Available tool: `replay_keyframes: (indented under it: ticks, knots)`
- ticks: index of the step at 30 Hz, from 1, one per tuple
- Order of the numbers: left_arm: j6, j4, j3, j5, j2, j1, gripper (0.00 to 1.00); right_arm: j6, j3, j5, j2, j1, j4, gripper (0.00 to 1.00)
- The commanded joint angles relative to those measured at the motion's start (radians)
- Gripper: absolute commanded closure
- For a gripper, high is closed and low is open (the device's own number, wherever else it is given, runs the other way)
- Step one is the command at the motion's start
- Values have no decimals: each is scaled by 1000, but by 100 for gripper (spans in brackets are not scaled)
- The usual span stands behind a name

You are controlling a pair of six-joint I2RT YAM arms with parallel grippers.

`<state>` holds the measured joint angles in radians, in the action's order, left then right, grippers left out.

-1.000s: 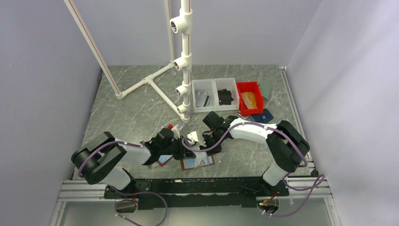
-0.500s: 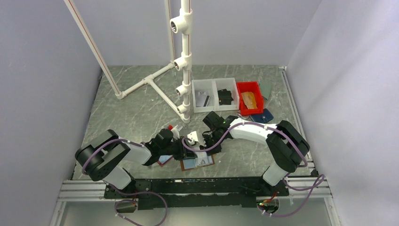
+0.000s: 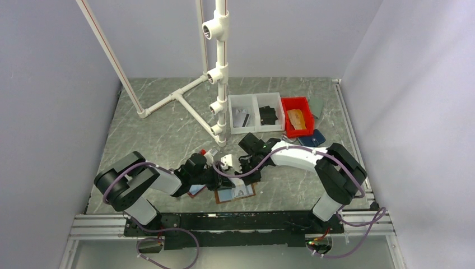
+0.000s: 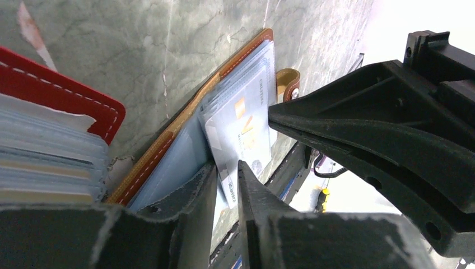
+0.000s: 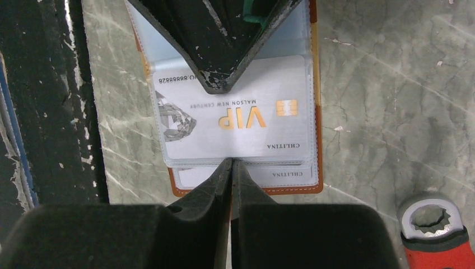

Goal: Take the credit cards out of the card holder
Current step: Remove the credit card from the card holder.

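Note:
A brown card holder [image 3: 234, 193] lies open near the table's front edge, with clear sleeves. The top sleeve holds a silver VIP credit card [image 5: 235, 117], which also shows in the left wrist view [image 4: 241, 126]. My left gripper [image 4: 227, 171] is closing on one edge of this card; its tip shows in the right wrist view [image 5: 215, 78]. My right gripper [image 5: 231, 162] is shut, its tips pinching the opposite edge of the top sleeve. A second card [image 5: 246, 175] peeks out beneath. The two grippers face each other across the holder [image 5: 316, 140].
A red card holder [image 4: 56, 129] full of cards lies just left of the brown one. A red wrench [image 5: 434, 224] lies beside the holder. White bins [image 3: 255, 112], a red bin [image 3: 297, 116] and a white pipe frame [image 3: 221, 84] stand further back.
The right gripper has shifted slightly left toward the holder. The left arm's elbow has crept right. The holder has stayed in place.

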<state>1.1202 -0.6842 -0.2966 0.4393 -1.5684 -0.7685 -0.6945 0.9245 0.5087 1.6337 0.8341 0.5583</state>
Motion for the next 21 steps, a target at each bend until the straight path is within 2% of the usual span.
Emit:
replay_keyframes:
  ticks: [1, 2, 3, 14, 21]
  knots:
    - [1, -26, 3, -3, -14, 0, 85, 54, 28, -23, 54, 40, -65, 95]
    - [2, -30, 8, -7, -12, -1, 96, 53, 29, -32, 57, 40, -63, 95]
    - [5, -33, 13, -12, -9, -1, 100, 48, 30, -40, 59, 41, -60, 96]
    - [-34, -64, 65, 41, 82, 32, 100, 24, 39, -122, 106, 25, -26, 96]
    - [-72, 7, 53, 88, 106, 52, 100, 21, 40, -133, 116, 25, -21, 96]
